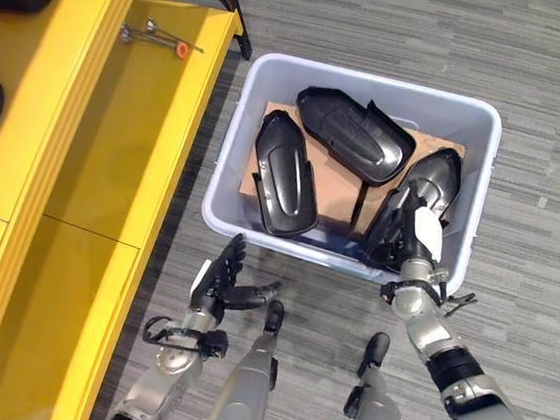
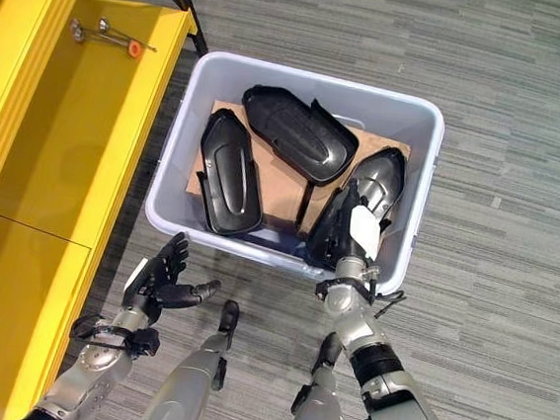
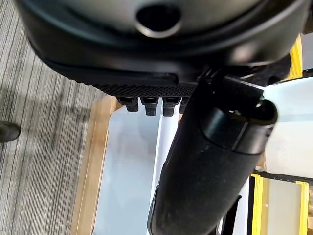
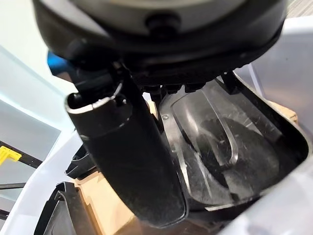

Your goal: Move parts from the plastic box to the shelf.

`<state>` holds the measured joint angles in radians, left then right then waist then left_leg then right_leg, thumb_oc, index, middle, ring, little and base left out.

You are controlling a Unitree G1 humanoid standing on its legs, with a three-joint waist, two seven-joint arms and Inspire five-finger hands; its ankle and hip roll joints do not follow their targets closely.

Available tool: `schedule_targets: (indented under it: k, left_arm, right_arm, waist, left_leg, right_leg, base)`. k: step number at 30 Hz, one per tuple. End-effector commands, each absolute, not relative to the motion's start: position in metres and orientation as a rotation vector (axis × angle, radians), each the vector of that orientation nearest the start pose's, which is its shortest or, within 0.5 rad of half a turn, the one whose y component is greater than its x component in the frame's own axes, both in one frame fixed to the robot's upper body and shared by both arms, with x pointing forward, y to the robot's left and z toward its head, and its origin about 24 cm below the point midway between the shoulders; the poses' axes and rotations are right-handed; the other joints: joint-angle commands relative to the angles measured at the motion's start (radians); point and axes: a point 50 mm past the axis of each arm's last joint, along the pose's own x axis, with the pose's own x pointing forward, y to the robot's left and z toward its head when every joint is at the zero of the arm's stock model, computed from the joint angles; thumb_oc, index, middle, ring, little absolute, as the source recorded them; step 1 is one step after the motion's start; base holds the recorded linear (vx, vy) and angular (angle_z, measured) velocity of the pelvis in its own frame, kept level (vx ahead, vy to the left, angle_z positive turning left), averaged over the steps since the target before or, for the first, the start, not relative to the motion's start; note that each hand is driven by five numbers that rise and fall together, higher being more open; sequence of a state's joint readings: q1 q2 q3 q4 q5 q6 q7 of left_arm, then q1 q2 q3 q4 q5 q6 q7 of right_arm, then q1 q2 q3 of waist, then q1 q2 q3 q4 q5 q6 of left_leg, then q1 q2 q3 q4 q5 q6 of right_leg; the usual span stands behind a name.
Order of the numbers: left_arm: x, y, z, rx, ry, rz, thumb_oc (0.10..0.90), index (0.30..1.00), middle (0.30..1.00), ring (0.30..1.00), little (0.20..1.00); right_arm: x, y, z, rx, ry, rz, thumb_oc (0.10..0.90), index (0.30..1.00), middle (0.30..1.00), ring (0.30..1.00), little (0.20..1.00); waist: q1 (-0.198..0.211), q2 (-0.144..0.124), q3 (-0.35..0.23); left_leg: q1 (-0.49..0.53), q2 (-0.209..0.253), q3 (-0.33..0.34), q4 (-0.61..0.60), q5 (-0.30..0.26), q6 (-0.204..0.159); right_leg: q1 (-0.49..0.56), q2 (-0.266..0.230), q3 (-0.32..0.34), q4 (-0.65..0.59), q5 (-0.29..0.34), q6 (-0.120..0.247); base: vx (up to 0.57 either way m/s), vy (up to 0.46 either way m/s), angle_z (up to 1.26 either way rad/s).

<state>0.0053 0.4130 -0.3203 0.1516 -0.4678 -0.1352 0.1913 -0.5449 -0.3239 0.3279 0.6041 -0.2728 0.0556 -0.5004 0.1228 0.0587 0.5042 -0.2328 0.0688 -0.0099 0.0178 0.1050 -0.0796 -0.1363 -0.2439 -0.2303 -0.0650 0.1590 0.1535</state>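
Reaching over the near wall of the plastic box (image 1: 471,129), the right hand (image 1: 409,234) sat down inside its near right corner, directly upon the nearest of three black parts. That part (image 1: 440,176) lay with its long axis running from the near wall up and away toward the far right corner, at an angle to the forearm, though the fingers pointed along its length rather than across it. From the right wrist view its hollow inner face (image 4: 220,147) showed just past the fingertips, with the thumb (image 4: 129,156) stretched out straight alongside. Whether the fingers had curled onto the part's edge I could not tell; their tips were lost against the dark shell.

Two more parts lay on the cardboard sheet (image 1: 336,191) lining the box: one (image 1: 285,176) at the left, lengthways toward the robot, and one (image 1: 355,133) across the far side, slanting.

The left hand (image 1: 222,279) hovered outside the box, over the carpet just before its near left corner, fingers spread and relaxed, holding nothing. The yellow shelf (image 1: 92,202) stood to the left of the box, near that idle hand, with a few screws (image 1: 153,37) at its far end.

My judgement: the grasp belonged to the right hand, and the part would have to cross the box leftward to reach the shelf.
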Motion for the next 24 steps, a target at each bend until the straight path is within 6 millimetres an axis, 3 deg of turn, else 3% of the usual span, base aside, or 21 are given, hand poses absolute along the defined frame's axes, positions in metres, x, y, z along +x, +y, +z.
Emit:
schedule_targets:
  k: [1,6,14,24]
  left_arm:
    - [0.24,0.177,0.037,-0.063,-0.024,-0.054,0.9,1.0,1.0,1.0,1.0]
    - [0.24,0.176,0.04,-0.067,-0.035,-0.061,0.9,1.0,1.0,1.0,1.0]
    - [0.239,0.175,0.041,-0.078,-0.037,-0.09,0.9,1.0,1.0,1.0,1.0]
    - [0.241,0.168,0.042,-0.085,-0.033,-0.147,0.9,1.0,1.0,1.0,1.0]
  right_arm:
    - [0.352,-0.163,0.098,-0.761,-0.246,-0.279,0.9,1.0,1.0,1.0,1.0]
    - [0.356,-0.171,0.096,-0.788,-0.216,-0.306,0.9,1.0,1.0,1.0,1.0]
    - [0.377,-0.207,0.112,-0.832,-0.133,-0.42,0.9,1.0,1.0,1.0,1.0]
    - [0.389,-0.241,0.118,-0.937,0.006,-0.419,0.9,1.0,1.0,1.0,1.0]
  waist:
    - [0.009,-0.013,-0.045]
    - [0.011,-0.011,-0.046]
    - [0.028,0.002,-0.038]
    - [0.056,0.02,-0.031]
  left_leg:
    - [-0.046,0.026,0.028,0.079,-0.049,0.035]
    - [-0.055,0.022,0.026,0.079,-0.049,0.036]
    - [-0.072,0.016,0.022,0.082,-0.045,0.035]
    - [-0.084,0.012,0.015,0.084,-0.04,0.033]
  right_leg:
    - [-0.031,-0.099,0.011,0.165,-0.08,0.025]
    - [-0.036,-0.102,0.01,0.164,-0.078,0.025]
    - [-0.052,-0.106,0.007,0.173,-0.074,0.026]
    - [-0.057,-0.106,-0.003,0.175,-0.076,0.025]
  base:
    - [0.0,0.0,0.0]
    - [0.0,0.0,0.0]
    - [-0.01,0.003,0.03]
    - [0.0,-0.002,0.01]
